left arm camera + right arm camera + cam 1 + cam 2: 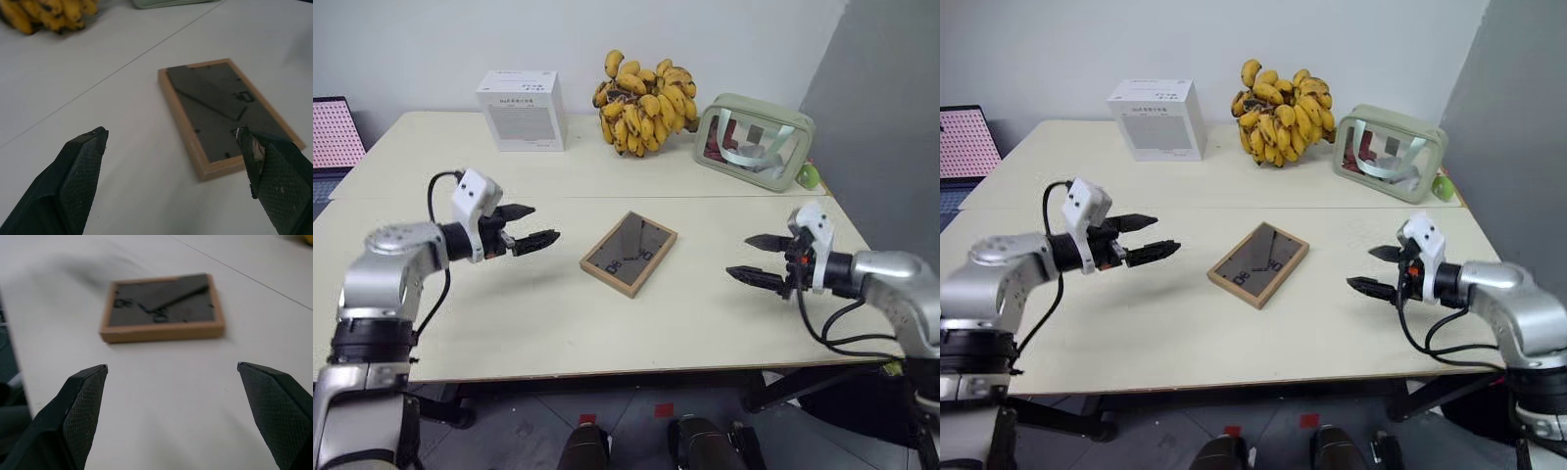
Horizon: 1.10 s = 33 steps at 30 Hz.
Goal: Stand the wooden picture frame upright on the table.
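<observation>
The wooden picture frame [628, 253] lies flat on the table [538, 323] near its middle, dark back up with the stand folded in. The left wrist view shows the frame [222, 110] ahead of the fingertips [100, 139]. To the frame's left my left gripper [530, 227] hovers open above the tabletop, pointing toward it with a gap between. On the right side my right gripper [756, 258] is open too, aimed at the frame [161, 308] from a short distance. Neither holds anything.
At the back of the table stand a white printed box [521, 110], a bunch of bananas [644, 103] and a pale green clear pouch [754, 140]. A seam [607, 197] crosses the tabletop behind the frame. A pink-dotted panel [333, 132] sits off the far left.
</observation>
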{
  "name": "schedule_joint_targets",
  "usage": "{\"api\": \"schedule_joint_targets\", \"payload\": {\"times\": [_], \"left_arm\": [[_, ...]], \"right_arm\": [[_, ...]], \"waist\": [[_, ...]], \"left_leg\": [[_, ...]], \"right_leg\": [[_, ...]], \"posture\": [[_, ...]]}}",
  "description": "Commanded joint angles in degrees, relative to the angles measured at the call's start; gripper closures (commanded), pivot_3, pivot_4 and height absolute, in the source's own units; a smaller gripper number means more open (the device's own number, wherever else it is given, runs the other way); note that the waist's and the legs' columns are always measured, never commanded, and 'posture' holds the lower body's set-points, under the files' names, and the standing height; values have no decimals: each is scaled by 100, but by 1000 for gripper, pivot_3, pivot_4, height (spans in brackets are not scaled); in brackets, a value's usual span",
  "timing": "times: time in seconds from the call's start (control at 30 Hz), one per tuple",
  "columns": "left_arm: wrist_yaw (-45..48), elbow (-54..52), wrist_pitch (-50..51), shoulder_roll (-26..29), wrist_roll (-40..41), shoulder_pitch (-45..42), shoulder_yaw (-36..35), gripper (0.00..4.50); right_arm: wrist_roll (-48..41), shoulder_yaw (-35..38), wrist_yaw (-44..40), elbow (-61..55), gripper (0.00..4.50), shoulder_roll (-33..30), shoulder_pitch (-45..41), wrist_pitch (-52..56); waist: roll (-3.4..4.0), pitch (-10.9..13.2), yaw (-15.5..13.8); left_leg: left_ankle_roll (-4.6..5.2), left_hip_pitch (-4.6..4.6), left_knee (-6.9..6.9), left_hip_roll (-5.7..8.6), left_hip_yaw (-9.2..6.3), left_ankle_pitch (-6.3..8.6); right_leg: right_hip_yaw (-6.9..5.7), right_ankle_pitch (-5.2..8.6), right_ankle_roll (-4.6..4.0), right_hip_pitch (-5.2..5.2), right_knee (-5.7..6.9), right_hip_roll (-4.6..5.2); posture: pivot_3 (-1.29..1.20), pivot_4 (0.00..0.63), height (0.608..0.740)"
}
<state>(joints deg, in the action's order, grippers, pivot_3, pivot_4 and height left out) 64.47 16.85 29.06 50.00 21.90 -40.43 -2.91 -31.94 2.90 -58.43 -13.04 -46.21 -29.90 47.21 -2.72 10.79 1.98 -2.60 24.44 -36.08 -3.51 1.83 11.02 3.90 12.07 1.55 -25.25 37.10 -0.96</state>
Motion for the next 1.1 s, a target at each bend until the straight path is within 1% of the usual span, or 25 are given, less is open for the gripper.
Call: {"api": "schedule_joint_targets", "payload": {"times": [0.03, 0.1, 0.2, 0.23, 0.27, 0.33, 0.37, 0.43, 0.5, 0.53, 0.57, 0.6, 0.7, 0.77, 0.83, 0.87, 0.9, 0.93, 0.97, 1.03, 1.1], "left_arm": [[220, 331, -487, 68, -337, -340, 172, 0], [234, 495, -518, -23, -409, -449, 231, 0], [340, 523, -653, -65, -479, -402, 273, 0], [362, 563, -712, -94, -489, -397, 254, 0], [327, 672, -798, -153, -500, -427, 213, 0], [237, 965, -913, -276, -532, -536, 152, 347], [236, 1076, -959, -309, -549, -576, 146, 433], [239, 1323, -1199, -349, -679, -624, 198, 997], [-82, 1764, -1393, -603, -793, -796, 181, 1431], [-228, 1952, -1530, -747, -849, -867, 178, 1751], [-395, 2119, -1657, -877, -925, -927, 180, 1943], [-485, 2230, -1758, -956, -985, -965, 185, 2209], [-1310, 2821, -2117, -1481, -1515, -1172, 451, 2830], [-1490, 3056, -2241, -1761, -1726, -1255, 584, 3306], [-1547, 3178, -2350, -1979, -1829, -1295, 661, 3638], [-1533, 3184, -2368, -2067, -1880, -1289, 719, 3889], [-1578, 3179, -2404, -2141, -1984, -1261, 804, 4019], [-1603, 3164, -2417, -2185, -2074, -1229, 881, 4225], [-1586, 3134, -2379, -2206, -2150, -1195, 953, 4456], [-1311, 2844, -2100, -2187, -2221, -1049, 1131, 4483], [-954, 2254, -1693, -2091, -2115, -816, 1197, 4483]], "right_arm": [[-62, -35, -56, -78, 13, -64, -120, 17], [5, -43, 141, -40, 13, -2, -96, 30], [-40, -29, 174, -187, 13, -36, 76, 35], [-21, 29, 306, -176, 13, 12, 113, 32], [7, 91, 499, -120, 191, 90, 120, 71], [47, 106, 745, -68, 538, 172, 132, 132], [48, 78, 775, -67, 743, 178, 135, 140], [25, 30, 815, -118, 1305, 191, 146, 167], [236, -129, 1100, -38, 1815, 324, 113, 108], [360, -205, 1250, 45, 2160, 425, 89, 48], [457, -260, 1374, 126, 2367, 526, 69, -5], [512, -283, 1433, 184, 2685, 589, 60, -46], [1032, -545, 2295, 636, 3362, 1279, -81, -190], [1346, -766, 2596, 902, 3919, 1647, -173, -392], [1635, -897, 2880, 1288, 4113, 1970, -287, -643], [1756, -941, 3016, 1506, 4337, 2118, -359, -751], [1861, -974, 3129, 1724, 4409, 2273, -435, -840], [1926, -999, 3190, 1887, 4500, 2397, -500, -901], [1982, -1039, 3219, 2031, 4500, 2513, -579, -961], [2187, -1230, 3261, 2396, 4500, 2731, -803, -1118], [2276, -1345, 3164, 2671, 4500, 2904, -993, -1269]], "waist": [[-1, -3, -1], [-1, -2, -7], [-1, -2, -10], [-1, -2, -12], [-1, -2, -12], [-1, -2, -13], [-1, -2, -13], [-1, -2, -11], [-1, -2, -12], [-2, -2, -13], [-2, -3, -14], [-2, -3, -15], [-4, -4, -16], [-4, -4, -16], [-4, -4, -14], [-5, -4, -8], [-4, -4, -7], [-5, -4, -6], [-4, -4, -5], [-4, -4, 9], [-4, -4, 27]], "left_leg": [[0, 0, 0, 0, 0, 0], [0, 2, 1, 0, 1, 1], [1, 21, 1, 1, 2, 1], [1, 28, 0, 0, 1, 1], [1, 34, 0, 0, 0, 1], [1, 35, -2, 0, 0, 1], [1, 34, -3, 1, -1, 0], [2, 33, -9, 1, -2, 0], [2, 32, -13, 0, -1, -1], [2, 30, -17, 0, -1, -1], [2, 30, -23, 0, -2, -1], [2, 30, -27, 0, -3, -1], [2, 31, -39, 2, -3, -1], [3, 34, -53, 2, -4, -1], [3, 38, -64, 3, -3, 0], [3, 42, -64, 4, -2, 0], [3, 41, -68, 3, -1, 0], [3, 42, -68, 4, -1, 0], [3, 41, -71, 4, -1, 0], [3, 38, -73, 3, -2, 0], [3, 35, -73, -1, -3, 0]], "right_leg": [[0, 0, 0, 0, -1, 0], [-1, 5, -7, 2, -2, 1], [1, 4, -6, -13, 0, 1], [-1, 4, -4, -19, 0, 0], [-1, 0, 2, -25, 1, 0], [-2, -8, 15, -25, 3, 0], [-1, -9, 16, -25, 6, 0], [-2, -8, 15, -24, 12, 0], [-1, 0, 1, -23, 14, 0], [-1, 0, 1, -21, 16, 0], [-2, -1, 1, -20, 19, 0], [-2, -1, 2, -16, 19, 0], [0, -7, 12, -10, 21, 0], [1, -23, 39, -11, 25, -1], [3, -25, 42, -12, 33, -2], [6, -26, 44, -17, 35, -1], [6, -27, 44, -16, 37, -2], [7, -27, 45, -18, 43, -2], [7, -27, 45, -19, 50, -2], [8, -27, 45, -22, 63, -6], [9, -26, 43, -24, 75, -11]], "posture": [[0, 150, 740], [0, 150, 740], [0, 150, 740], [0, 150, 740], [0, 150, 740], [0, 150, 740], [0, 150, 740], [0, 150, 740], [0, 150, 740], [0, 150, 740], [0, 150, 740], [0, 150, 740], [0, 150, 740], [0, 150, 740], [0, 150, 740], [0, 150, 740], [0, 150, 740], [0, 150, 740], [0, 150, 740], [0, 150, 740], [0, 150, 740]]}}
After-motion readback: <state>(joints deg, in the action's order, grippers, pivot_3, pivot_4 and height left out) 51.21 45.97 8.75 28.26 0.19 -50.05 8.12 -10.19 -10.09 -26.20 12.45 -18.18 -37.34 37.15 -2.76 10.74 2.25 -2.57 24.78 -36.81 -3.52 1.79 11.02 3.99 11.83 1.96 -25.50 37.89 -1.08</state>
